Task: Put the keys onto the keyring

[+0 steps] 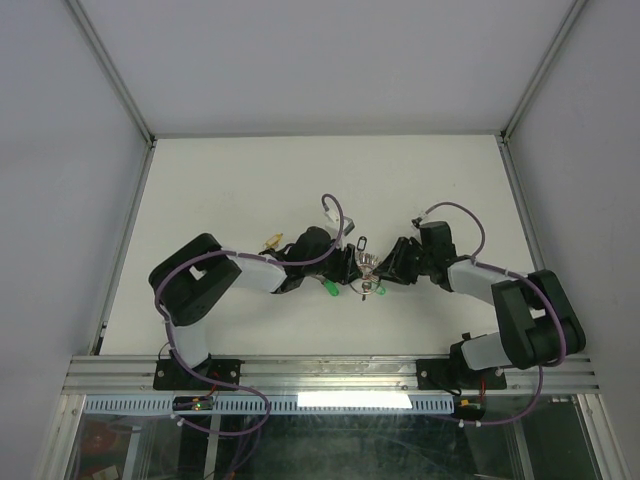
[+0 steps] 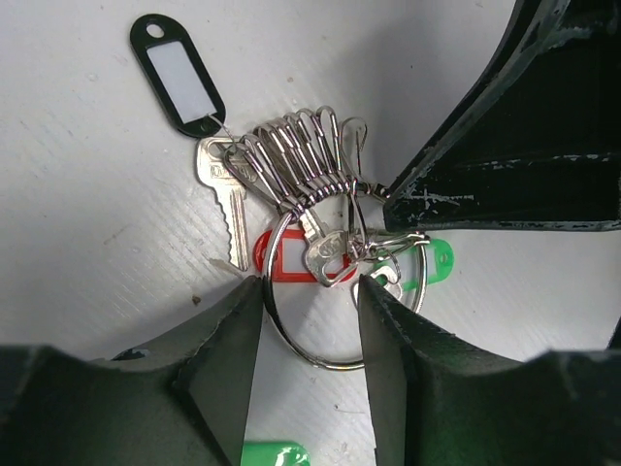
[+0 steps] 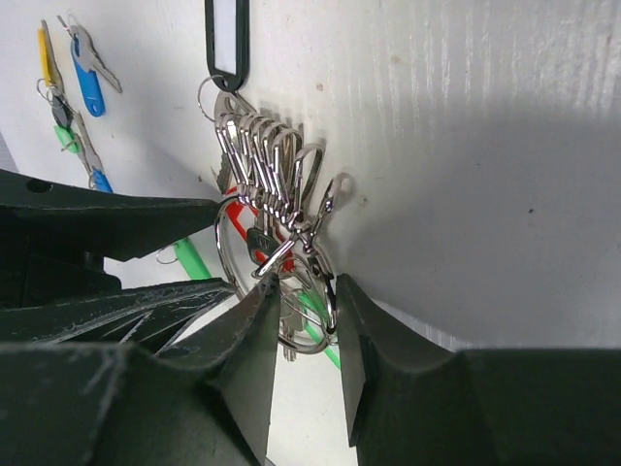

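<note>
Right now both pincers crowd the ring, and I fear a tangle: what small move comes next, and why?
Probably close the left pincer on the thin round silver wire keyring: its fingers flank the ring's near arc without pinching, and loose colour-capped keys wait aside.

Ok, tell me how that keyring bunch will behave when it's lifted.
Probably floppy: the clips, black tag and key look only loosely linked to the keyring, so they should dangle, swing and slide round it. The ring itself looks like stiff wire, thin and smooth, so it may slip or twist when pinched.
</note>
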